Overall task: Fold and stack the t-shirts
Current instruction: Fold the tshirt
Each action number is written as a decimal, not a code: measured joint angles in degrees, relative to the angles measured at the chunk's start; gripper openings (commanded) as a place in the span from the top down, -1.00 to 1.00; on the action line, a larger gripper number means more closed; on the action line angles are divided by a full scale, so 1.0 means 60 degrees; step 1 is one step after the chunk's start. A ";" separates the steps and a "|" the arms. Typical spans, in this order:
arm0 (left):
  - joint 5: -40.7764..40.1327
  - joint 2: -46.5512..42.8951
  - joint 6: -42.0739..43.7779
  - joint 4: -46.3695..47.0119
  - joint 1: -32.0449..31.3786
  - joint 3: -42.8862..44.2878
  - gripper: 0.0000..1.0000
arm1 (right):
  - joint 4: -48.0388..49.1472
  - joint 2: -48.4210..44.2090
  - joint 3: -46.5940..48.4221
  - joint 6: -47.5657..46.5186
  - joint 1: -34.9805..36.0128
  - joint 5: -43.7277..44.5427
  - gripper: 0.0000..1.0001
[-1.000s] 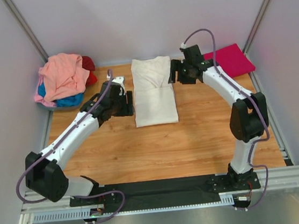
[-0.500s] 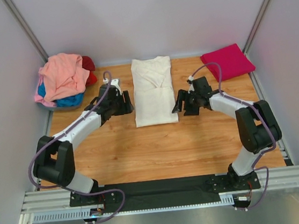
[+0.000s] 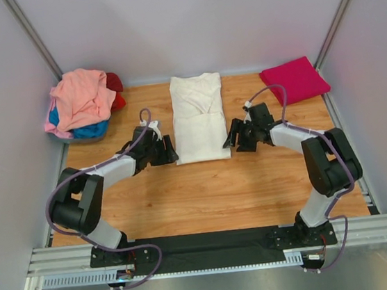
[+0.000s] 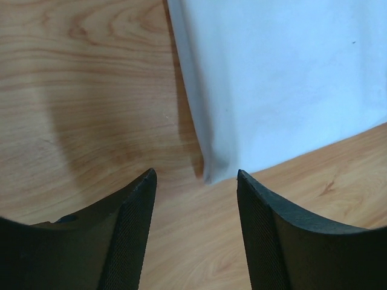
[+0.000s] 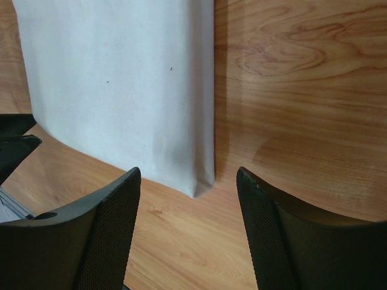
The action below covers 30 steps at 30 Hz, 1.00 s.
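Observation:
The cream-white t-shirt (image 3: 199,116) lies flat in the middle of the table, folded into a long strip. My left gripper (image 3: 170,151) is open and empty, low over the wood beside the shirt's near left corner (image 4: 208,175). My right gripper (image 3: 233,139) is open and empty beside its near right corner (image 5: 202,184). A folded magenta t-shirt (image 3: 295,79) lies at the back right. The salmon-pink t-shirt (image 3: 79,96) tops a heap at the back left, with the blue t-shirt (image 3: 87,129) and the red t-shirt (image 3: 115,91) under and behind it.
Grey walls close in the wooden table (image 3: 213,192) on three sides. A metal rail (image 3: 213,255) with both arm bases runs along the near edge. The left arm's tip shows at the left edge of the right wrist view (image 5: 15,148).
My right gripper has come down from the shirt's far right side to its near right corner. My left gripper has moved nearer and lower, to the near left corner.

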 measured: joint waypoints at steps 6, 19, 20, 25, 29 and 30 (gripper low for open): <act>0.0484 0.0634 -0.0295 0.1005 0.0004 -0.0302 -0.20 | 0.0255 0.0390 -0.0171 0.0120 0.0000 -0.0091 -0.29; 0.1024 0.0776 -0.0805 0.2769 -0.0022 -0.1107 0.02 | 0.1118 0.0408 -0.0674 0.0412 -0.0007 -0.0324 0.06; 0.1027 0.0787 -0.0827 0.2841 -0.0047 -0.1140 0.09 | 0.1198 0.0415 -0.0725 0.0437 -0.0007 -0.0364 0.09; 0.1093 0.0965 -0.0922 0.3005 -0.0200 -0.1177 0.62 | 0.1424 0.0506 -0.0860 0.0532 -0.0007 -0.0557 0.48; 0.1100 0.1042 -0.0991 0.3024 -0.0237 -0.1188 1.00 | 0.1428 0.0594 -0.0911 0.0576 -0.0004 -0.0627 0.80; 0.1107 0.1042 -0.0998 0.3027 -0.0244 -0.1188 1.00 | 0.1399 0.0594 -0.0914 0.0583 0.0004 -0.0605 0.89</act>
